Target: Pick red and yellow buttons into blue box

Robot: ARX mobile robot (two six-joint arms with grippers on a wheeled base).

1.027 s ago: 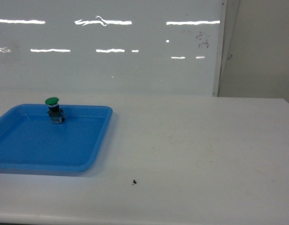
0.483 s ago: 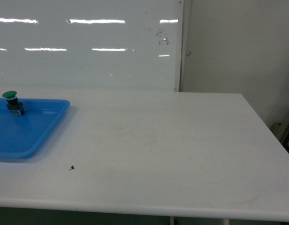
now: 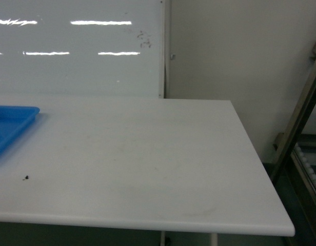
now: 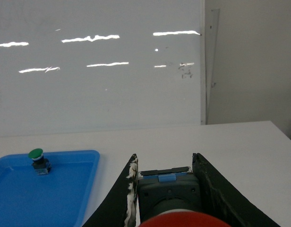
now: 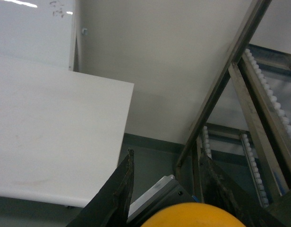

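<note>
In the left wrist view my left gripper [image 4: 164,159] is shut on the red button [image 4: 182,220]. The button's dark body [image 4: 168,191] is clamped between the two black fingers, above the white table [image 4: 240,151]. In the right wrist view my right gripper [image 5: 167,157] is shut on the yellow button [image 5: 192,216], whose grey contact block [image 5: 159,193] points forward. It hangs past the table's right edge [image 5: 122,142], over the floor. The blue box is out of view. Neither gripper shows in the head view.
A shallow blue tray [image 4: 65,198] lies on the table's left, its corner also in the head view [image 3: 9,120]. A green-capped button [image 4: 37,155] stands in its far part. A metal roller rack [image 5: 259,142] stands right of the table [image 3: 147,169]. A whiteboard [image 3: 71,51] backs the table.
The head view has swung to the right. The blue tray now shows only at the left edge and the green button left that view. The table's right edge and the rack came in.
</note>
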